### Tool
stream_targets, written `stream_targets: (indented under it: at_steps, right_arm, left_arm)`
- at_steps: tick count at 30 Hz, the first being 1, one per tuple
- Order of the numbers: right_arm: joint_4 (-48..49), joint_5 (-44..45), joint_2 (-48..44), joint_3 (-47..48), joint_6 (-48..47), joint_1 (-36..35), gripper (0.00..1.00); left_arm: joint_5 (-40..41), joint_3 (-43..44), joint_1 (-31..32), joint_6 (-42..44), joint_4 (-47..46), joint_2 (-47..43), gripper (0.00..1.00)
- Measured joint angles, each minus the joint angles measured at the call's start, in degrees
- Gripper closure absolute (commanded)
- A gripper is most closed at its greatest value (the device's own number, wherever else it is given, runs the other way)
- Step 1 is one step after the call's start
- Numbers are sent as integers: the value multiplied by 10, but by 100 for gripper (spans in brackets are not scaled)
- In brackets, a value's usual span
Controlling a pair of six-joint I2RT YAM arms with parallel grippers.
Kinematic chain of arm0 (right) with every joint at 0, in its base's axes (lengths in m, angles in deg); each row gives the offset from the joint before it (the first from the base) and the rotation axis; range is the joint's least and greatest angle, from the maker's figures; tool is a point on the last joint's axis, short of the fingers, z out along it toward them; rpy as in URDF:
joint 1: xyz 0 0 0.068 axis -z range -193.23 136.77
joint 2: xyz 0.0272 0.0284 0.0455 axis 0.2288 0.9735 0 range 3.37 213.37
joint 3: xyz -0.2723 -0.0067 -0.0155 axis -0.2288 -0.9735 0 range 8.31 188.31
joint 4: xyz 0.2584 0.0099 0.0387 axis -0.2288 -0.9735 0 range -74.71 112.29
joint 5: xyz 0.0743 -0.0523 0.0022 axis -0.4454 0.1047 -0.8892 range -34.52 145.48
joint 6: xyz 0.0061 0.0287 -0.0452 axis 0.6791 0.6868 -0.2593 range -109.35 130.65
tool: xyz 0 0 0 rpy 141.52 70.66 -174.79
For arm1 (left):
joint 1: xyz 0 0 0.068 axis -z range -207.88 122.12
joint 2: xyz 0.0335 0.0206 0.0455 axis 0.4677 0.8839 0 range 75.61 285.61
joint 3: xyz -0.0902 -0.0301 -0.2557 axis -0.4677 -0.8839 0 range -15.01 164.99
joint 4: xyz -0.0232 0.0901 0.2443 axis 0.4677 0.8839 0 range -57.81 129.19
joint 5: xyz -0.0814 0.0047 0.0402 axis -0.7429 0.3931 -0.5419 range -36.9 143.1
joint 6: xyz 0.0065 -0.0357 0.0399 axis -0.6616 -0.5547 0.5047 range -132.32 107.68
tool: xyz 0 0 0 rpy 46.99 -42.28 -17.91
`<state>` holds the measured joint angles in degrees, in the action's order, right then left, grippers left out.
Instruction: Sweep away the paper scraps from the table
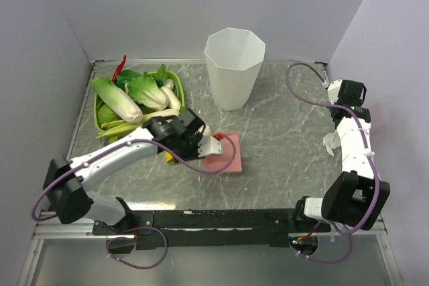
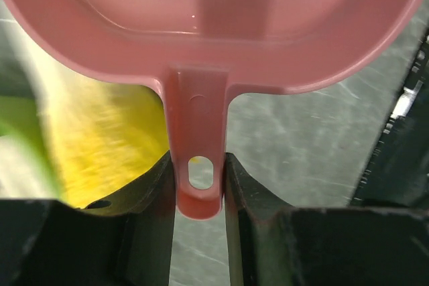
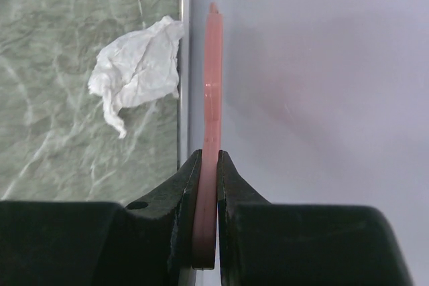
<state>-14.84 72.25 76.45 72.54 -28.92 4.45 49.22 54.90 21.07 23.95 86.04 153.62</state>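
Gleaming pink dustpan (image 2: 214,5), crumpled paper scrap (image 3: 137,65)

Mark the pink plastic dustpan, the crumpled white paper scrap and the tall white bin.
Pink plastic dustpan (image 2: 198,115): left wrist view, handle.
Crumpled white paper scrap (image 3: 137,68): right wrist view, its middle.
Tall white bin (image 1: 232,78): top external view, front wall.

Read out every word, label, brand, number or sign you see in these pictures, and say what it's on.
There is no readable text anywhere. The pink dustpan, thin pink tool, white bin, paper scrap and table show no words, numbers or signs.
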Motion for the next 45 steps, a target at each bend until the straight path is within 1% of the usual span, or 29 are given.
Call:
stream_targets:
  at_steps: [3, 8, 12, 14, 18, 20, 22, 26, 29, 32, 35, 39, 45]
  right_arm:
    - [31, 1, 14, -22, -9, 1, 100]
    - [21, -42, 18, -62, -4, -5, 100]
    - [-47, -116, 10, -71, 17, -40, 100]
    - [-89, -157, -17, -67, 31, -66, 100]
    - [-202, -273, -89, -8, 60, -105, 100]
    - [-236, -303, -121, 40, 71, -109, 100]
    - [-250, -311, -137, 74, 73, -109, 100]
    - [-247, -290, -140, 74, 80, -108, 100]
    - [-229, -253, -104, 65, 105, -111, 100]
    - [-193, -207, -42, 58, 138, -119, 100]
    - [-172, -183, 0, 46, 176, -131, 100]
    - [-168, -193, 13, 36, 226, -151, 100]
    - [-170, -263, 26, 22, 289, -173, 100]
  left_arm:
    - [-6, -42, 19, -17, -2, 34, 99]
    - [-2, -98, 32, -44, -12, 72, 97]
    - [11, -104, 31, -76, -35, 100, 97]
    - [17, -101, 32, -88, -46, 116, 97]
    - [28, -98, 31, -101, -67, 138, 96]
    - [32, -98, 32, -106, -74, 143, 96]
    - [33, -98, 32, -110, -80, 146, 96]
    - [37, -98, 32, -118, -90, 152, 97]
    - [39, -97, 32, -120, -95, 159, 97]
    - [52, -93, 34, -120, -95, 169, 98]
    - [68, -87, 35, -113, -94, 174, 98]
    - [95, -73, 42, -94, -89, 178, 99]
    - [120, -41, 60, -69, -83, 210, 99]
